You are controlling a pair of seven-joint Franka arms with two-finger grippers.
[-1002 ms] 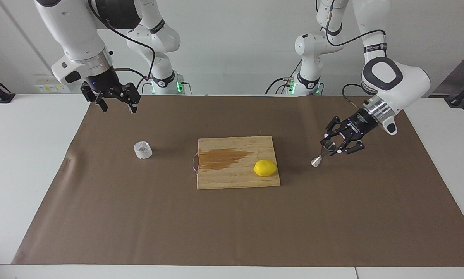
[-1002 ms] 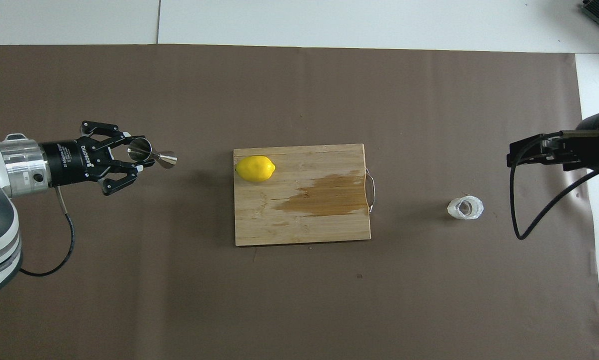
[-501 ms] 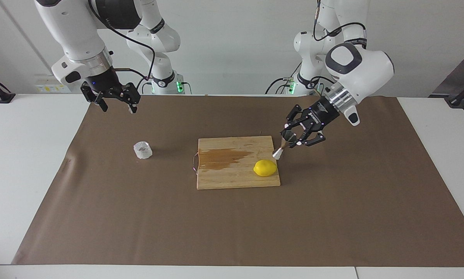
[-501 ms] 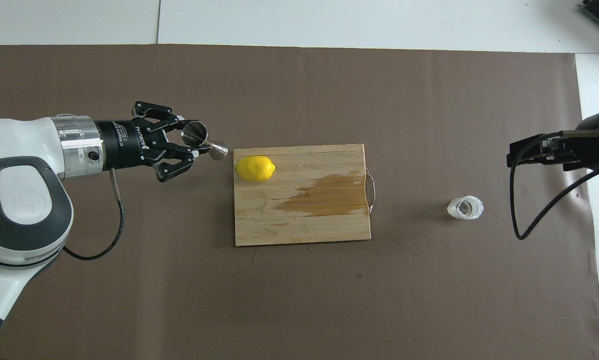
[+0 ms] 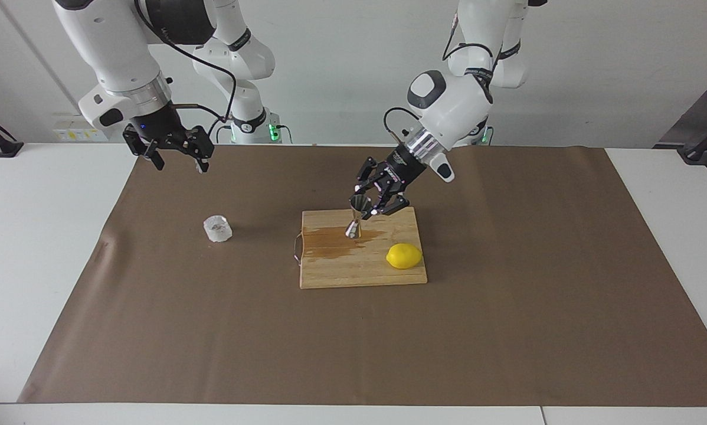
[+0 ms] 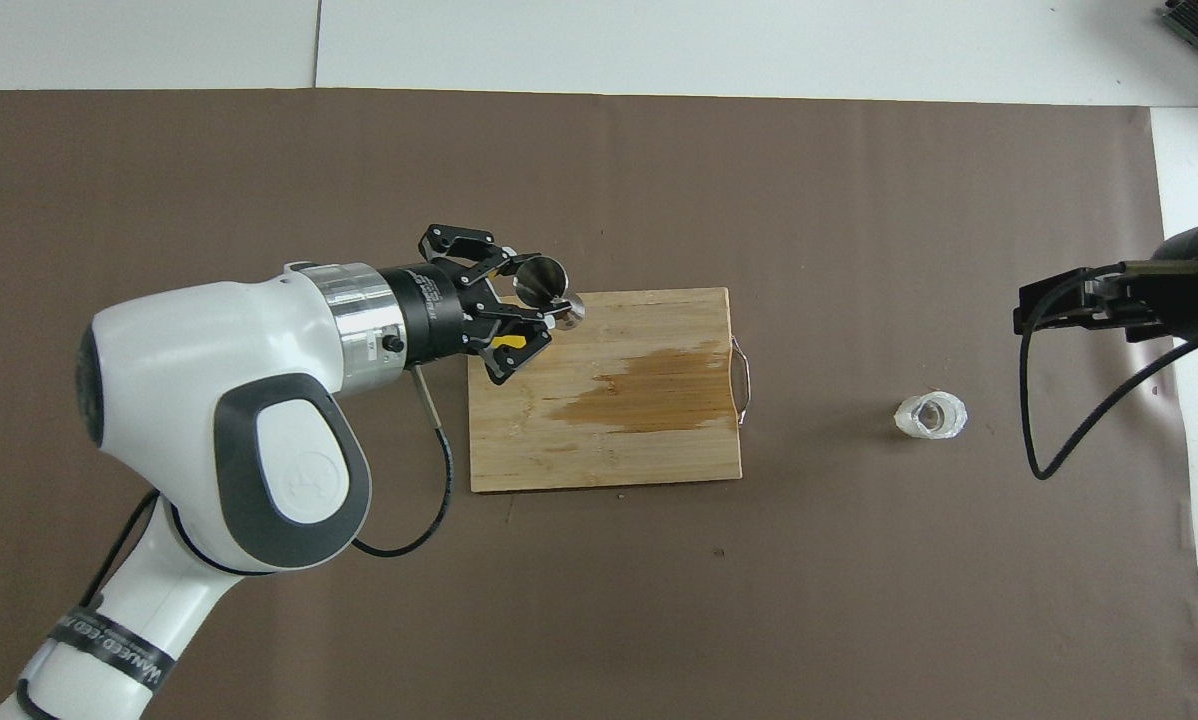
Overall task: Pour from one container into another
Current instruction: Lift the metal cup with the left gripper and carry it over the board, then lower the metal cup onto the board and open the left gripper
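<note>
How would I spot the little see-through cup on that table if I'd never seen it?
Start at the wooden cutting board in the middle of the brown mat. From its metal handle, look toward the right arm's end of the table: the glass tumbler stands alone on the mat. It is short, clear and faceted, unlike the yellow lemon or the shiny steel jigger.

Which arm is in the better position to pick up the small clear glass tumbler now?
Right. The right gripper hangs open and free over the brown mat, close to the small clear glass tumbler. The left gripper is shut on the shiny steel hourglass jigger over the wooden cutting board.
</note>
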